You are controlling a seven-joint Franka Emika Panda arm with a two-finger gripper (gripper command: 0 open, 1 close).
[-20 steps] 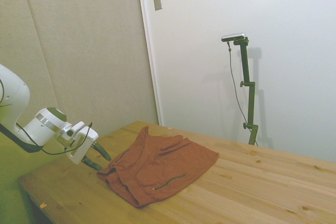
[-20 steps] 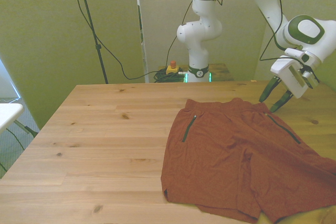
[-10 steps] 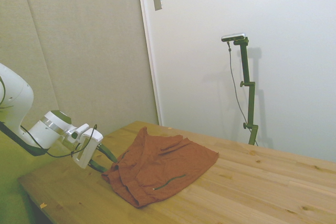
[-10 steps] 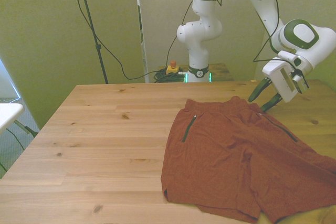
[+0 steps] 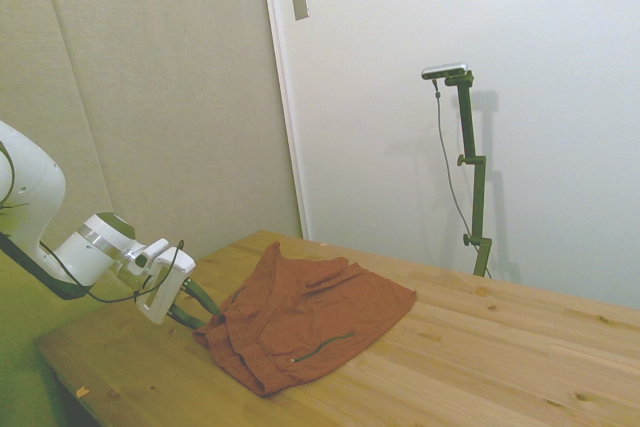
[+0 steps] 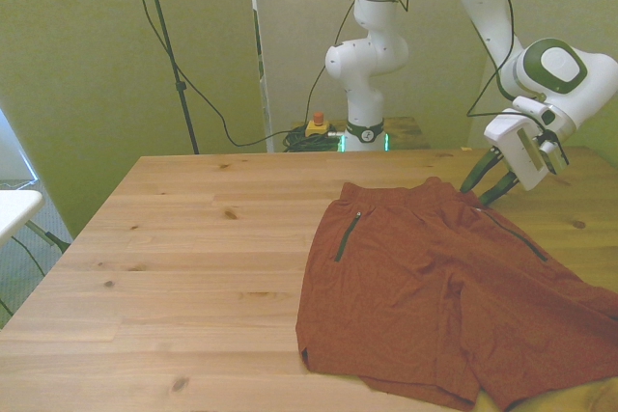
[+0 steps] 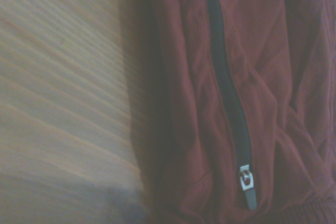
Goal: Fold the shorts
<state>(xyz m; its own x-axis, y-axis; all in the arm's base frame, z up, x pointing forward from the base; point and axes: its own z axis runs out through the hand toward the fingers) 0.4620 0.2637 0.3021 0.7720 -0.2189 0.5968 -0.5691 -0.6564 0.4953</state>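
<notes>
Jaws poised at the waistband corner

The gripper (image 6: 486, 183) hangs with jaws parted, tips just above the waistband edge of the shorts (image 6: 435, 287), which lie spread on the worktop (image 6: 193, 238) below, likely so that edge can be pinched for folding.

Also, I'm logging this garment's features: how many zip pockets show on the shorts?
2. One zip lies near the front view's left side of the shorts; the other runs near the right side. More may be hidden underneath.
</notes>
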